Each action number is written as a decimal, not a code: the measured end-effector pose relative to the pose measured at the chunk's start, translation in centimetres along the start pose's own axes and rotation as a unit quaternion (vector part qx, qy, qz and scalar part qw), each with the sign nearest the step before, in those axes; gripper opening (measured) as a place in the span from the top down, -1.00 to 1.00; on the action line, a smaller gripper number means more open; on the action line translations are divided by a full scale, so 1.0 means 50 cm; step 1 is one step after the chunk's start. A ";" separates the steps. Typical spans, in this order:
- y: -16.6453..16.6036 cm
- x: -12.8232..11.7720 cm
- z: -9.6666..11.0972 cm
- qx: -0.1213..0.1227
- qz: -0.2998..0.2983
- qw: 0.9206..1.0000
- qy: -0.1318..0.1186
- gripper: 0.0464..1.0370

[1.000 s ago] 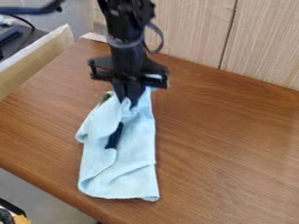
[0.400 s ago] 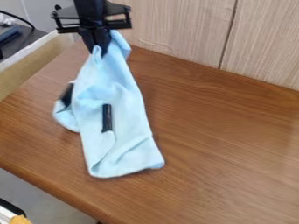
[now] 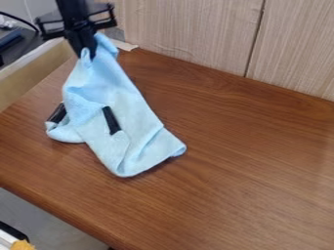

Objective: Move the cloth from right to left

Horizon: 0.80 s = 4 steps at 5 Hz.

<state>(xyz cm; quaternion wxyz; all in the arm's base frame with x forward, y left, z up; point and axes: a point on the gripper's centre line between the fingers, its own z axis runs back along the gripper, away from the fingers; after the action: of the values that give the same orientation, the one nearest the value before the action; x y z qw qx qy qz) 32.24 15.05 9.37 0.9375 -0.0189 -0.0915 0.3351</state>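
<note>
Our gripper (image 3: pixel 87 52) pinches the top of the cloth (image 3: pixel 140 139) near the table's (image 3: pixel 241 171) far left corner | we see the cloth slope down from there toward the table's middle | two black strips (image 3: pixel 112 120) show on it

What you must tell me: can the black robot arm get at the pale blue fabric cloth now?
Yes, it seems so: its black two-finger gripper has the cloth pinched near the top, with nothing visible in the way.
</note>
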 end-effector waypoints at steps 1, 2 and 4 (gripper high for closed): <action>0.038 0.002 -0.045 0.003 0.041 0.999 0.028 0.91; 0.048 0.003 -0.058 0.006 0.049 0.998 0.031 0.58; 0.056 -0.007 -0.072 0.015 0.056 0.997 0.047 -0.59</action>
<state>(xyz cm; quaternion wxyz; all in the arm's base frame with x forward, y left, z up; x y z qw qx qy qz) 30.87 17.09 5.53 0.9209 -0.0261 -0.0413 0.3867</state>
